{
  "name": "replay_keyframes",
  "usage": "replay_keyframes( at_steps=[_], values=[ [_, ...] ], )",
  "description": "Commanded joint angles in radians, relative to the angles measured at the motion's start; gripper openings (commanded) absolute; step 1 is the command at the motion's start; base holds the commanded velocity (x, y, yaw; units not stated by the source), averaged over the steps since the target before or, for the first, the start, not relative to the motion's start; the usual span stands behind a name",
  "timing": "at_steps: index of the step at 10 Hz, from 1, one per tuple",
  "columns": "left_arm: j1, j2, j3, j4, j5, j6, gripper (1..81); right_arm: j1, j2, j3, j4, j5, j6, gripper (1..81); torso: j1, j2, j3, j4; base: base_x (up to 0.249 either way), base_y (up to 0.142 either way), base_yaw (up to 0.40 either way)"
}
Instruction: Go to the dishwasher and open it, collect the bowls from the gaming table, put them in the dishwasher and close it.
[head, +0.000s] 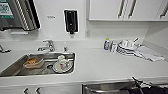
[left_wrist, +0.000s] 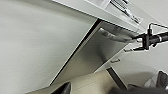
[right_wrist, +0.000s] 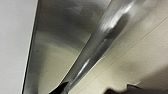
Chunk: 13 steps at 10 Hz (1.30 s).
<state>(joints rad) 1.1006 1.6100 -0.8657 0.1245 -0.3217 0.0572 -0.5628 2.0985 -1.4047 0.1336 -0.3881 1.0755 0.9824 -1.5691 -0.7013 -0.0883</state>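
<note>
Closest to us was the bar handle (right_wrist: 100, 47), a polished steel rod crossing the right wrist view against the brushed front of the dishwasher (right_wrist: 50, 62).

From the head view, going left to right along the white counter (head: 100, 62), we saw the sink (head: 15, 70) with dishes in it, then small items and a cloth with dishes on it. The dishwasher sat under the counter edge, right of the sink, with the right gripper (head: 138, 86) at its top.

In the left wrist view that gripper met one end of the handle. We could not tell how wide the claw stood or whether it had closed on the bar, and the same went for the left gripper (left_wrist: 65, 89).

We judged the door stiff and fairly heavy, and its steel slippery, so the handle was the only sound place to hold, best near its middle. The handle's long axis ran level along the counter front. The door faced out toward us and would presumably swing down from its top edge.
</note>
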Motion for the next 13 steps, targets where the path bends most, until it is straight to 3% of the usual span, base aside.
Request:
replay_keyframes(
  at_steps=[1, 8, 13],
  values=[
    [-0.07, -0.05, 0.024, 0.034, 0.015, 0.012, 81.1, 0.125, -0.021, -0.025, 0.017, -0.015, 0.014, 81.1, 0.0, 0.0, 0.0, 0.0, 0.0, 0.0, 0.0],
    [-0.07, -0.028, 0.007, 0.034, 0.015, 0.013, 81.1, 0.091, 0.097, -0.149, -0.002, -0.002, 0.012, 81.1, 0.0, 0.0, 0.0, 0.0, 0.0, 0.0, 0.0],
    [-0.07, -0.013, -0.006, 0.035, 0.015, 0.013, 81.1, 0.019, 0.064, -0.143, -0.054, -0.002, 0.012, 81.1, 0.0, 0.0, 0.0, 0.0, 0.0, 0.0, 0.0]
  ],
)
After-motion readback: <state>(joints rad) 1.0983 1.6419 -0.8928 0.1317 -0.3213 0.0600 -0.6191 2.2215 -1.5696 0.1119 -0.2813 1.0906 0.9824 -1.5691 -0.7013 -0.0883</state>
